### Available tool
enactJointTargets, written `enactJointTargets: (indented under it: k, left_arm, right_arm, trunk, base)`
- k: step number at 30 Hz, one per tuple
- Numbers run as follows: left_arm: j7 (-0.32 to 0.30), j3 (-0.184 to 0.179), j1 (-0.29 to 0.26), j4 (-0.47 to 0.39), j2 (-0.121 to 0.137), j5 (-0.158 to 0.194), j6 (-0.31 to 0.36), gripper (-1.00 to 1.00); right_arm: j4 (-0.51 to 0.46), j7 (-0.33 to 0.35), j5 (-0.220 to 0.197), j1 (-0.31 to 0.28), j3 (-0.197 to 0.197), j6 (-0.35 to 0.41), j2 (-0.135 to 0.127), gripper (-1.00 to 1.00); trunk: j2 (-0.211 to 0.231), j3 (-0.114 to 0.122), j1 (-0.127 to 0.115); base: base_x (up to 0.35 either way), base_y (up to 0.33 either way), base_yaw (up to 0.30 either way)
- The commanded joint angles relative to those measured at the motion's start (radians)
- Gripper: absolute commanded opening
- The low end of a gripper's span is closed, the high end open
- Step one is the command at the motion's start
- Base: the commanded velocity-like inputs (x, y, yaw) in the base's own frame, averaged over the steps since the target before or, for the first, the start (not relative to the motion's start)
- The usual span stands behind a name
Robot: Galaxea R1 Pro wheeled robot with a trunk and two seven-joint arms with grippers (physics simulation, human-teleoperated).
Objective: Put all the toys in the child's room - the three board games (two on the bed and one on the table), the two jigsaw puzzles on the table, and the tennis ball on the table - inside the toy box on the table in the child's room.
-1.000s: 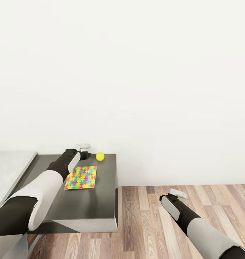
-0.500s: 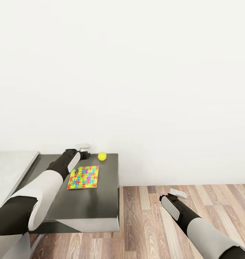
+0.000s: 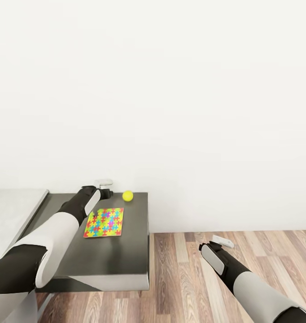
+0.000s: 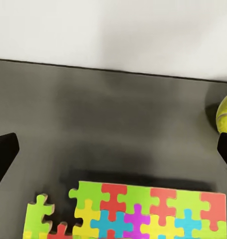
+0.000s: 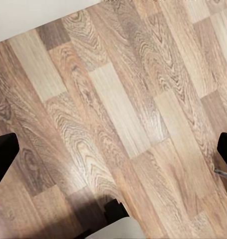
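Head view shows puzzle and ball not yet collected on the worktop, left tool spread above them, right tool spread over floor.

Bright, even, shadowless light washes the plain white wall nearly featureless. The dark grey table carries a soft sheen. In the left wrist view the yellow-green tennis ball casts a faint blurred shadow; edges look slightly soft.
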Motion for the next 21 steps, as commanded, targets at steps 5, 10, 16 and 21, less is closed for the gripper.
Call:
enactJointTargets:
  k: [5,10,16,21]
  left_arm:
    - [0.008,-0.008,-0.001,-0.002,0.001,0.009,0.004,1.0]
    - [0.008,-0.008,-0.001,-0.001,0.001,0.009,0.004,1.0]
    - [0.008,-0.008,-0.001,-0.001,0.001,0.009,0.004,1.0]
    - [0.008,-0.008,-0.001,-0.001,0.001,0.009,0.004,1.0]
  right_arm:
    - [-0.002,-0.007,-0.004,-0.001,0.008,0.007,-0.001,1.0]
    - [-0.002,-0.007,-0.005,-0.001,0.008,0.007,-0.001,1.0]
    - [-0.002,-0.007,-0.005,-0.001,0.008,0.007,-0.002,1.0]
    - [-0.002,-0.007,-0.006,-0.001,0.008,0.007,-0.002,1.0]
  trunk:
    - [-0.002,-0.008,0.001]
    - [-0.002,-0.016,0.001]
    - [-0.002,-0.026,0.001]
    - [-0.002,-0.034,0.001]
  base:
    - [0.044,0.0,0.0]
    - [0.007,0.0,0.0]
    - [-0.028,0.0,0.0]
    - [-0.013,0.0,0.0]
